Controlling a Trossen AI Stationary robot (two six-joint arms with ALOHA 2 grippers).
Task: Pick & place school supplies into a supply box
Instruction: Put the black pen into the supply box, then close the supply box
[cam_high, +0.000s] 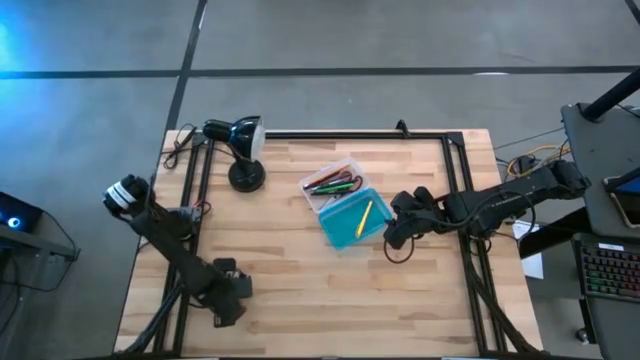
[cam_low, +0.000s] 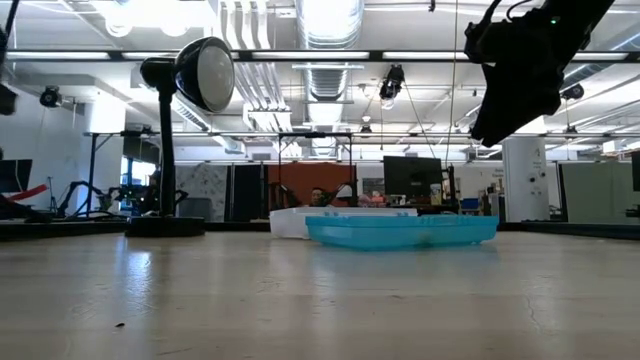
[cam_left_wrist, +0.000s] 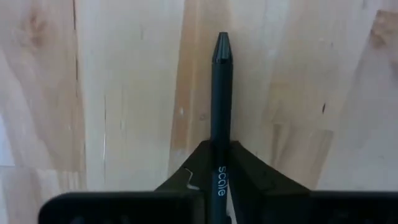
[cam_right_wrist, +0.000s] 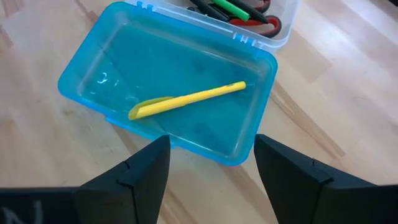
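The supply box lies open on the table's middle. Its clear half (cam_high: 333, 180) holds red-handled scissors (cam_right_wrist: 252, 22), a green marker (cam_right_wrist: 233, 9) and dark pens. Its teal half (cam_high: 350, 222) (cam_low: 400, 231) (cam_right_wrist: 112, 56) holds one yellow pencil (cam_right_wrist: 186, 99) lying flat on the bottom. My right gripper (cam_high: 396, 232) (cam_right_wrist: 211, 171) hangs open above the table, just right of the teal half, high in the low view (cam_low: 520, 80). My left gripper (cam_high: 228, 303) (cam_left_wrist: 217, 158) is near the table's near left corner, shut on a dark pen (cam_left_wrist: 221, 93). My left gripper pinches the dark pen's barrel (cam_left_wrist: 219, 152) between its two fingers. The pen lies along the fingers and sticks out well past them, its pointed tip (cam_left_wrist: 222, 43) forward over the bare wood. Whether the pen is lifted clear of the table, I cannot tell.
A black desk lamp (cam_high: 240, 150) (cam_low: 170, 130) stands at the far left of the table, left of the box. A black frame rail (cam_high: 350, 134) runs along the far edge and the sides. Bare wood lies between my left gripper and the box.
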